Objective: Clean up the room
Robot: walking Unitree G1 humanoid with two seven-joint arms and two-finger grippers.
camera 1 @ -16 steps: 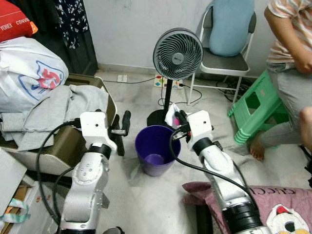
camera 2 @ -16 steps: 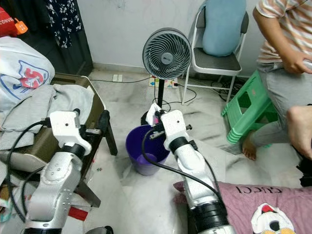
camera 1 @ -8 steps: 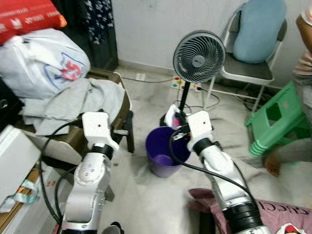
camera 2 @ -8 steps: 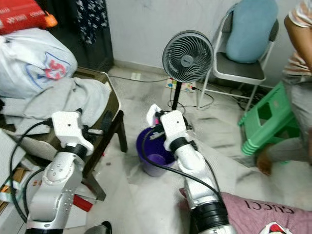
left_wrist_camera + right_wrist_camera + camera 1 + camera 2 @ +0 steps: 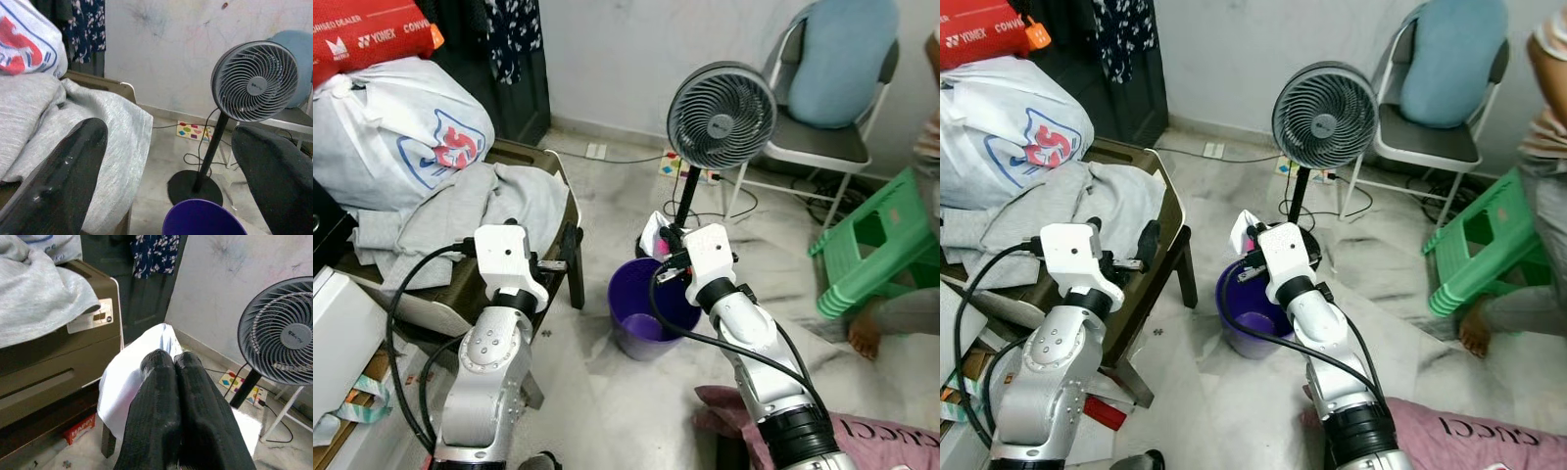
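Over on the left a heap of grey clothes [image 5: 460,211] and a white bag [image 5: 396,132] sit piled on a brown case [image 5: 1160,211], none of it touched. The left gripper [image 5: 570,257] hangs level beside that case, its two black fingers [image 5: 63,171] spread wide with nothing between them, pointed roughly toward the fan [image 5: 720,108].

In the middle stands the purple bin [image 5: 641,313], mouth open, just in front of the fan's base. The right gripper [image 5: 668,240] is pinched tight on a white scrap of paper or wrapper [image 5: 1244,230] (there's a touch of pink on it), and holds it over the far rim of the bin rather than the centre.

To drop it cleanly, I'd say the arm wants to draw back a little so the scrap hangs over the middle of the opening, then lower before letting go; a light piece like that could drift, especially if the fan is running, which I can't tell.

Further right are a folding chair [image 5: 822,137] with a blue cushion [image 5: 842,49], a green stool [image 5: 876,245], and a person's foot [image 5: 864,336].
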